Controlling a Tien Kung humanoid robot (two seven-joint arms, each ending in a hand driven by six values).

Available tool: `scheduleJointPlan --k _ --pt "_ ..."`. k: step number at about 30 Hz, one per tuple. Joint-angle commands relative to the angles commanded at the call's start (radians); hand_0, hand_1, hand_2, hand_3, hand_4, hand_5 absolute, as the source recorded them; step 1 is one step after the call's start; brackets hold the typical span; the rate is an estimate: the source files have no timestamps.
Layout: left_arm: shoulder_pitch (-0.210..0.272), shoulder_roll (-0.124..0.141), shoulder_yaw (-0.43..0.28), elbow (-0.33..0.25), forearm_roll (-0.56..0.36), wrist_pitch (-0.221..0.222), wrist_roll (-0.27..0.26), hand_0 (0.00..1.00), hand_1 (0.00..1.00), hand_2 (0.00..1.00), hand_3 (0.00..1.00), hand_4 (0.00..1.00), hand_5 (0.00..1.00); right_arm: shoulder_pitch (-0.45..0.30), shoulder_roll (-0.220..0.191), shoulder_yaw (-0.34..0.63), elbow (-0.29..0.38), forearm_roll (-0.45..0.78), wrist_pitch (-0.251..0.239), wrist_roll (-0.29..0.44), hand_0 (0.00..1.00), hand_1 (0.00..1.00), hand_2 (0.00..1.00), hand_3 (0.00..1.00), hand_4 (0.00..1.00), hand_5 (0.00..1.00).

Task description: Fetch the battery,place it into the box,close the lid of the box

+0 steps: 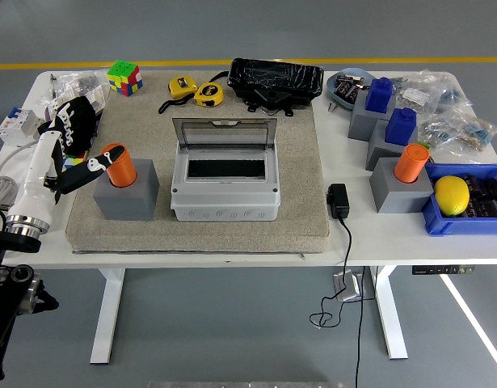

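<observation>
Atop grey square block [125, 192], left hand [93, 164] seemingly reaches for orange cylindrical battery [118, 164].

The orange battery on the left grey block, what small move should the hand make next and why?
Probably close the fingers and lift straight up. The left hand is at the orange battery, which stands tilted in the grey block, so it isn't fetched yet. The box waits beside it with its lid up.

High head view over table [393, 234]
</observation>
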Motion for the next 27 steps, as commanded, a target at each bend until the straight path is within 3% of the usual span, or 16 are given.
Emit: scheduleJointPlan --k 6,7,12,13,18,19,27 --pt "-0.009 -0.003 0.003 0.023 -0.019 -0.006 -0.004 0.898 0.998 0.998 0.998 0.998 0.002 -0.003 -0.005 -0.014 0.0 0.012 0.001 0.0 0.871 0.793 0.761 0.796 0.998 0.998" --pt "-0.011 -0.003 0.004 0.027 -0.023 -0.01 -0.004 0.919 0.998 0.998 0.998 0.998 0.17 -0.003 -0.005 -0.004 0.0 0.003 0.0 -0.002 0.87 0.792 0.759 0.796 0.998 0.998" --pt "-0.018 -0.009 0.022 0.049 -0.066 -0.057 -0.006 0.919 0.998 0.998 0.998 0.998 0.17 -0.002 -0.007 0.0 0.0 0.001 -0.001 -0.003 0.87 0.792 0.759 0.796 0.998 0.998" --pt "-0.019 -0.011 0.025 0.052 -0.072 -0.069 -0.004 0.981 0.998 0.998 0.998 0.998 0.461 -0.002 -0.007 0.001 0.0 0.0 -0.001 -0.003 0.871 0.792 0.755 0.792 0.998 0.998" --pt "-0.031 -0.028 0.042 0.084 -0.123 -0.107 -0.012 0.981 0.998 0.998 0.998 0.998 0.461 -0.001 -0.003 -0.007 0.0 0.005 -0.001 -0.001 0.871 0.792 0.755 0.792 0.998 0.998" --pt "-0.034 -0.031 0.043 0.09 -0.129 -0.108 -0.014 0.988 0.998 0.998 0.998 0.998 0.541 -0.001 -0.003 -0.012 0.0 0.008 -0.001 0.001 0.871 0.792 0.754 0.791 0.998 0.998" --pt "-0.079 -0.041 0.034 0.166 -0.145 -0.102 -0.038 0.991 0.998 0.998 0.995 0.998 0.568 0.001 -0.003 0.0 0.0 -0.002 -0.002 -0.001 0.873 0.792 0.752 0.791 0.998 0.998"
